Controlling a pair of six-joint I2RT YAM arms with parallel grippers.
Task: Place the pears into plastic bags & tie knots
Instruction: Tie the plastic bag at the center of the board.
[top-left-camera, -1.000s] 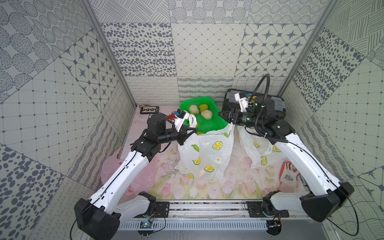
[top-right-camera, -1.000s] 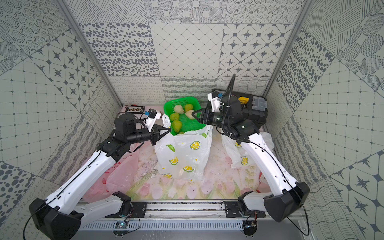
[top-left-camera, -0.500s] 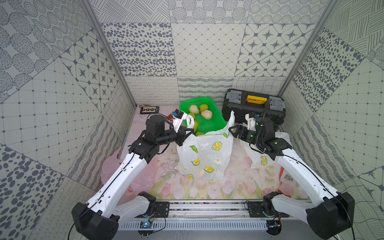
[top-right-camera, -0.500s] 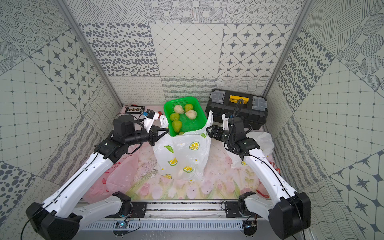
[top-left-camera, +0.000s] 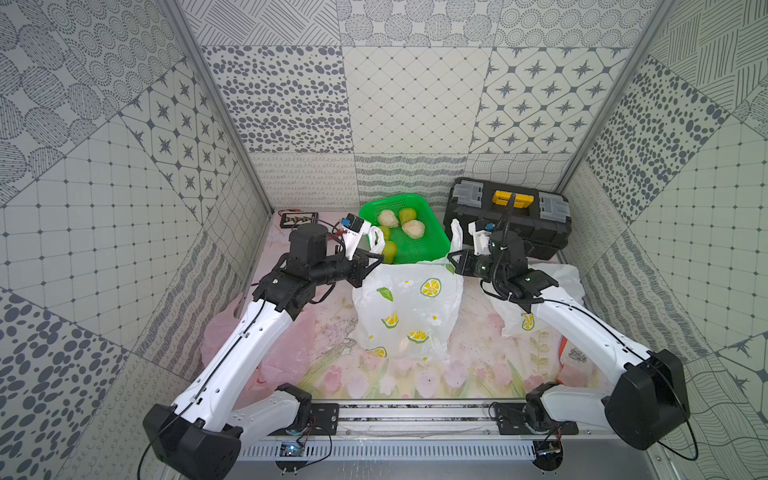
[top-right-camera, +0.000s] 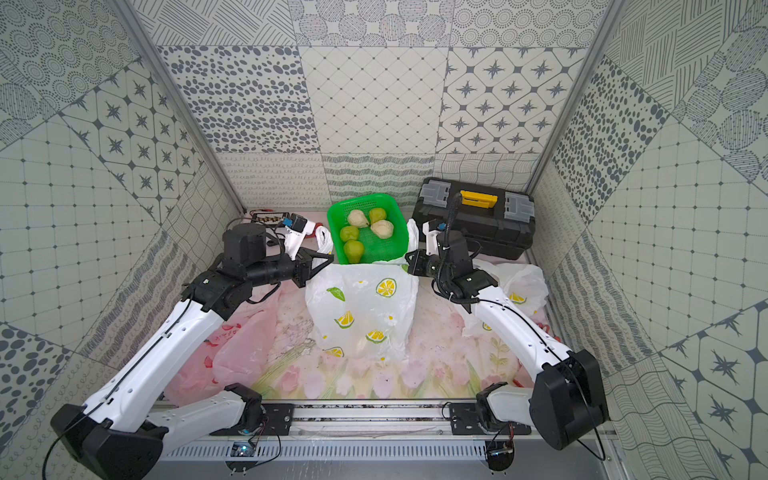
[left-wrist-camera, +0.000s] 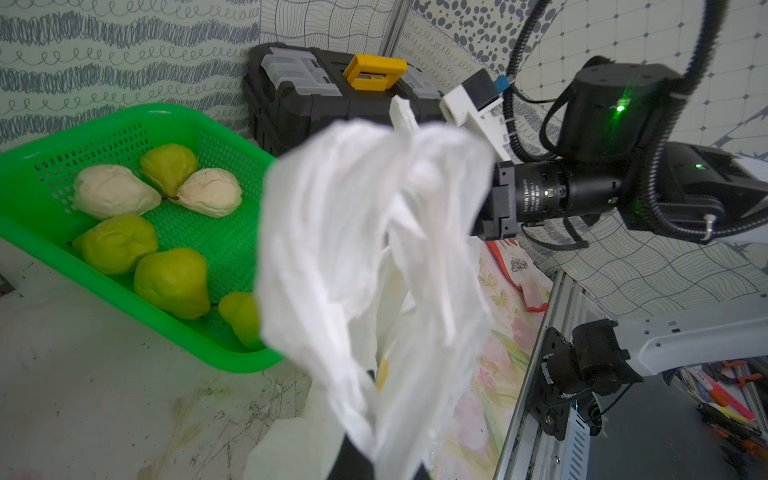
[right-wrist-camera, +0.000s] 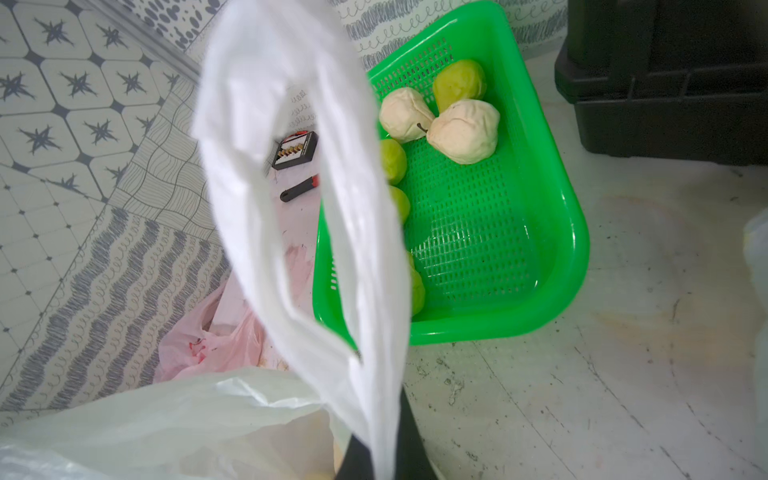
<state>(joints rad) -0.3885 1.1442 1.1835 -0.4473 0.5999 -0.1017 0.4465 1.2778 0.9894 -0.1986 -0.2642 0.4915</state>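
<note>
Bag (top-left-camera: 407, 307) stands mid-mat, just in front of the basket (top-left-camera: 424, 245), and is now pinched at both loops. A second ago only the left gripper (top-left-camera: 374, 261) was clamped, on the left handle (left-wrist-camera: 353, 228), while the right gripper (top-left-camera: 453, 258) hung open. It has since swung in and closed on the right handle (right-wrist-camera: 232, 187). With both loops in hand, tying looks like the next step, though six pears (left-wrist-camera: 172, 282) remain in the basket, and what lies inside the bag I cannot tell. The bag film is thin, crinkly, translucent white with lemon prints, and looks slack and slippery. The basket is stiff green mesh plastic. The pears are smooth and squat, some green, some cream.
</note>
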